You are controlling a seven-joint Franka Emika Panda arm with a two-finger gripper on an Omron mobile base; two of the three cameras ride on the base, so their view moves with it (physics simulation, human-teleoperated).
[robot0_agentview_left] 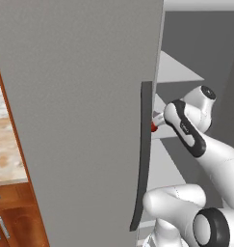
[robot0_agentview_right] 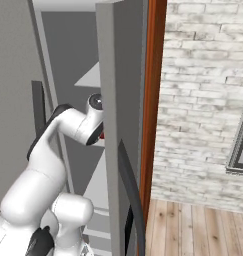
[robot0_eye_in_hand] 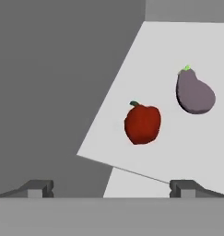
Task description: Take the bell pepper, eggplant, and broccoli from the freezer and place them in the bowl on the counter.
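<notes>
Freezer [robot0_agentview_left: 89, 120] door stands open, flat matte grey, with a dark curved handle [robot0_agentview_left: 143, 154] down its edge; the white arm reaches past it into the grey interior with pale shelves. In the hand view the gripper [robot0_eye_in_hand: 111, 188] has its jaws wide apart with nothing between them, fingertips [robot0_eye_in_hand: 39, 188] low in view, short of the vegetables. Bell pepper [robot0_eye_in_hand: 142, 123], red and glossy, sits on a pale grey shelf [robot0_eye_in_hand: 178, 147] near its front edge; eggplant [robot0_eye_in_hand: 194, 92], dull purple with a green stem, lies on the same shelf just beside it, apart, not touching. A red sliver of pepper shows by the handle in the left base view. Room: beige marbled counter [robot0_agentview_left: 7, 154] over reddish-brown cabinets at far left, whitewashed brick wall [robot0_agentview_right: 203, 100] and wood plank floor [robot0_agentview_right: 198, 230] on the right.
</notes>
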